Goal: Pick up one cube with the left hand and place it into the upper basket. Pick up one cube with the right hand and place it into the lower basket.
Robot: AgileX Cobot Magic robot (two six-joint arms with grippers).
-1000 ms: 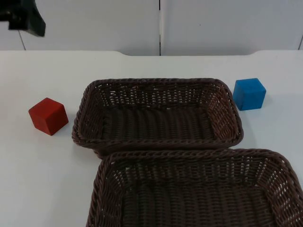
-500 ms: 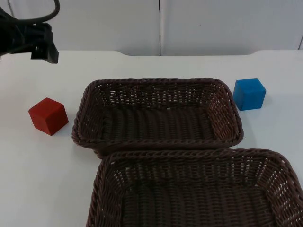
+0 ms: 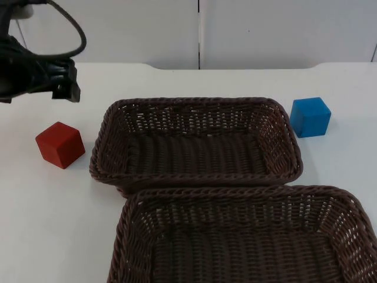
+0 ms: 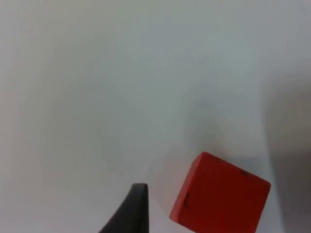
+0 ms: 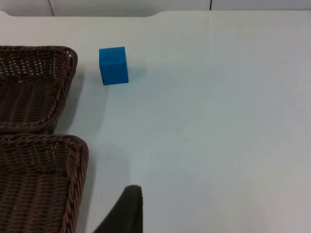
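Lowered toward the table, the left gripper [image 3: 66,88] hangs above the red cube [image 3: 59,144]; finger state unclear.

Frame edge cuts the lower basket [image 3: 247,236] and left pincer [image 3: 59,88].

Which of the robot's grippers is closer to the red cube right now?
Left. The left gripper hovers just behind the red cube, not touching it. The right arm waits back off the table's right side, with the blue cube ahead of it.

Both baskets [image 3: 194,144] are dark brown woven wicker, rough. The red cube [image 3: 60,144] and blue cube [image 3: 310,117] look smooth, matt. The table [image 3: 47,224] is smooth white.
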